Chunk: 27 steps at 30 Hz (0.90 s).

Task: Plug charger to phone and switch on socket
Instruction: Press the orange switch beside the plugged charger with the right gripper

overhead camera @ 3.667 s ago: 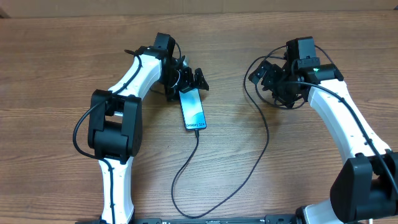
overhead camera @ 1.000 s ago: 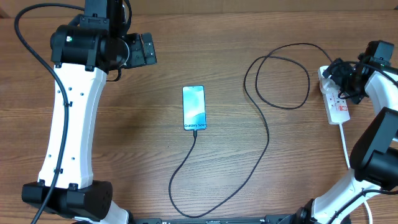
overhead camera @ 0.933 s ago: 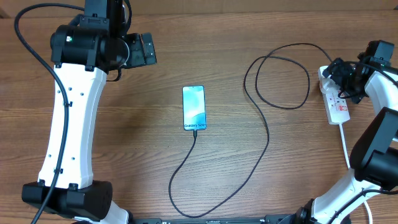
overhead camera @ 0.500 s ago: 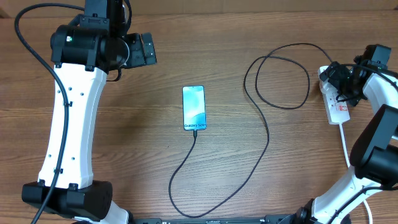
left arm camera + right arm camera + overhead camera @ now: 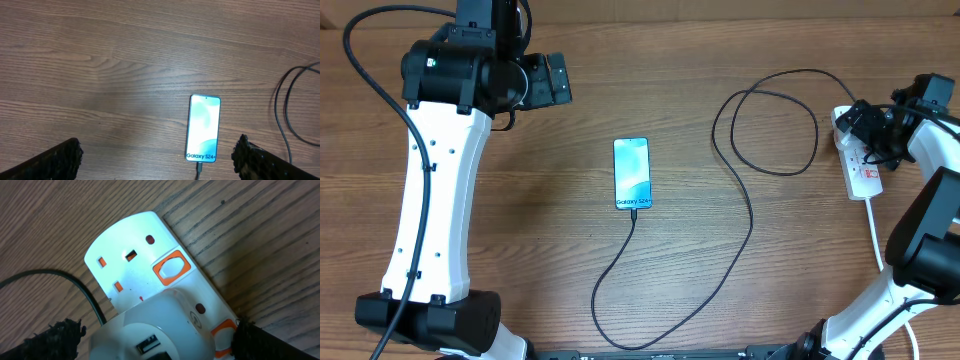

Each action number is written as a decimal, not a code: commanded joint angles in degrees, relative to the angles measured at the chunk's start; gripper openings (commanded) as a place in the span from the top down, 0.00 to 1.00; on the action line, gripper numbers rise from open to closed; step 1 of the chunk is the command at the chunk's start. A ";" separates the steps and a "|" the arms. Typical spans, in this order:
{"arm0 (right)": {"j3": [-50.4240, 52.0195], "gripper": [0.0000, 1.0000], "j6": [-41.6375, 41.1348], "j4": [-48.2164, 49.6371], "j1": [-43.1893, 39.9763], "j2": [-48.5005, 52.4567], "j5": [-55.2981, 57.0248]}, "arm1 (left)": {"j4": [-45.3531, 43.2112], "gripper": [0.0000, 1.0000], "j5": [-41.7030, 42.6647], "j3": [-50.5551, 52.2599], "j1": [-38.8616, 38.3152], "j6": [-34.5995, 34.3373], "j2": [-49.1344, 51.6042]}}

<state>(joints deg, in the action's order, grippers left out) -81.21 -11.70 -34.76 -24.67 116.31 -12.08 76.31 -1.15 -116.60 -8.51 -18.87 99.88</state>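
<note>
The phone lies flat at the table's middle with its screen lit, and shows again in the left wrist view. The charger, a thin black cable, has its connector tip in the phone's bottom edge and loops away to the socket at the right edge. My left gripper hangs open, far back and left of the phone, holding nothing. My right gripper is open just above the socket's far end, its fingers either side of a white adapter plugged in there. An orange switch sits beside the adapter.
The socket's white cord runs toward the front right. The charger makes a wide loop between phone and socket, and another near the front edge. The left arm's white links stand over the table's left side.
Since the earliest frame the left gripper has left the phone for the back left, and the right arm has gone from the cable loop to the socket. Over the last second, almost nothing moves.
</note>
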 commanded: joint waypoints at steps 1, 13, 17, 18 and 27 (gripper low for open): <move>0.63 0.02 -0.20 -1.33 1.75 2.38 -9.53 | -0.02 0.00 -0.76 0.17 0.13 1.31 0.20; 0.52 0.02 -0.15 -1.42 1.70 2.32 -10.23 | -0.02 0.00 -0.76 0.17 0.13 1.31 0.20; -0.50 0.02 0.04 -2.03 1.70 2.27 -10.78 | -0.02 0.00 -0.76 0.17 0.13 1.31 0.20; -0.81 0.02 0.04 -2.49 1.70 2.21 -10.80 | -0.02 0.00 -0.76 0.17 0.13 1.31 0.20; -1.86 0.02 0.04 -4.76 1.70 1.79 -9.53 | 0.00 0.00 -0.76 0.17 0.13 1.31 0.20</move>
<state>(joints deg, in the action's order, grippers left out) -83.20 -10.63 -38.11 -24.67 116.31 -16.51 76.31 -1.15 -116.60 -8.51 -18.87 99.88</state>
